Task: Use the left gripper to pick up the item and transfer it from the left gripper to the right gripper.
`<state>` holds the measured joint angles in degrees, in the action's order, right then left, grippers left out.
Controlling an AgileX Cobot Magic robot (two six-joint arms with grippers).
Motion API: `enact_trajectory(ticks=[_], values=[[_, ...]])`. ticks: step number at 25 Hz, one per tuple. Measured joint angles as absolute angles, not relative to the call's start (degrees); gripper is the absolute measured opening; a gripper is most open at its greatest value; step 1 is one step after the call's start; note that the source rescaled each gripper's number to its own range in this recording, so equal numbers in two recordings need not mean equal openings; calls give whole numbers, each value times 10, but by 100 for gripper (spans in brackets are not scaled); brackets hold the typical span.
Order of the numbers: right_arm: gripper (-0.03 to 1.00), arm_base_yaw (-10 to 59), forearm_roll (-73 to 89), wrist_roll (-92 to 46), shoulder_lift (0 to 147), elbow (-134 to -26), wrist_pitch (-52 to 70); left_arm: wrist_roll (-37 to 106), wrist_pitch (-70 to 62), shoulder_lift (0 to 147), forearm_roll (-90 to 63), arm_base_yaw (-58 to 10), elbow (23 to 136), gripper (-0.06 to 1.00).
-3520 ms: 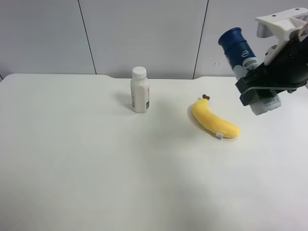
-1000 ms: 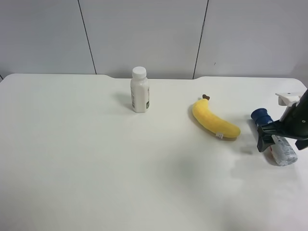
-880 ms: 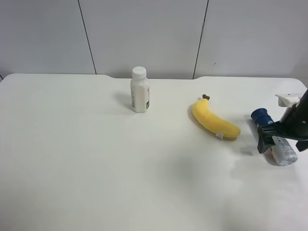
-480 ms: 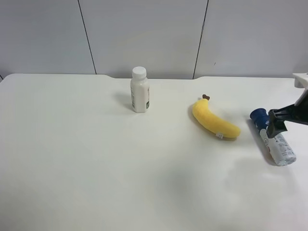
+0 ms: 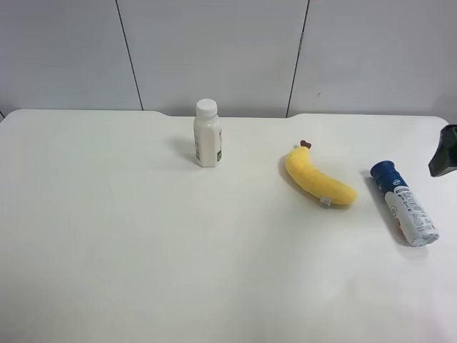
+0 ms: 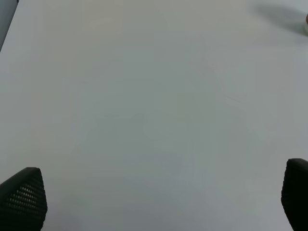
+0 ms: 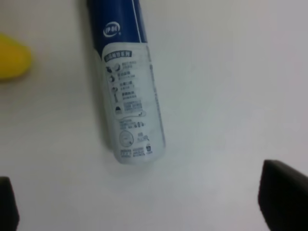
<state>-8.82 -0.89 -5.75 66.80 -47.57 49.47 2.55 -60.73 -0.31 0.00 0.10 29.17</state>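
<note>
- Item (image 5: 405, 204): the tall can lies on its side on the white table (image 5: 143, 250), toward the 3 o'clock side of the exterior high view, dark-blue cap pointing to about 11 o'clock and silvery-white printed end to about 5 o'clock.
- Nothing touches it; it rests free on the tabletop.
- In the right wrist view the same item (image 7: 127, 91) lies below the camera, its blue upper body running off the frame edge and its printed base end fully in sight.
- The right gripper (image 7: 144, 202) hangs above the table with its jaws spread wide and empty; only the two dark fingertips (image 7: 284, 197) show at the frame's corners, apart from the can.
- In the exterior high view a small black part of that arm (image 5: 444, 151) shows at the frame's 3 o'clock edge, just at 1 o'clock of the can.
- The left gripper (image 6: 159, 199) is also wide open and empty, its fingertips (image 6: 21, 197) over bare table.
- The yellow plush banana (image 5: 318, 177) lies near the can, at its 9 o'clock, not touching.
- The small white bottle (image 5: 207, 134) stands upright well apart, at 10 o'clock of the banana.
</note>
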Motion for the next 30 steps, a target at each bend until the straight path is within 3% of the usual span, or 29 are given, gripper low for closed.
enact_trajectory(ticks=[6, 16, 30], values=[[100, -41, 0, -58, 557, -476, 529, 26, -607, -3, 0, 1, 292, 99], [100, -34, 8, -62, 333, -471, 616, 26, -607, -3, 0, 1, 292, 99], [100, -34, 18, -63, 37, -320, 636, 26, -607, -3, 0, 1, 292, 99]])
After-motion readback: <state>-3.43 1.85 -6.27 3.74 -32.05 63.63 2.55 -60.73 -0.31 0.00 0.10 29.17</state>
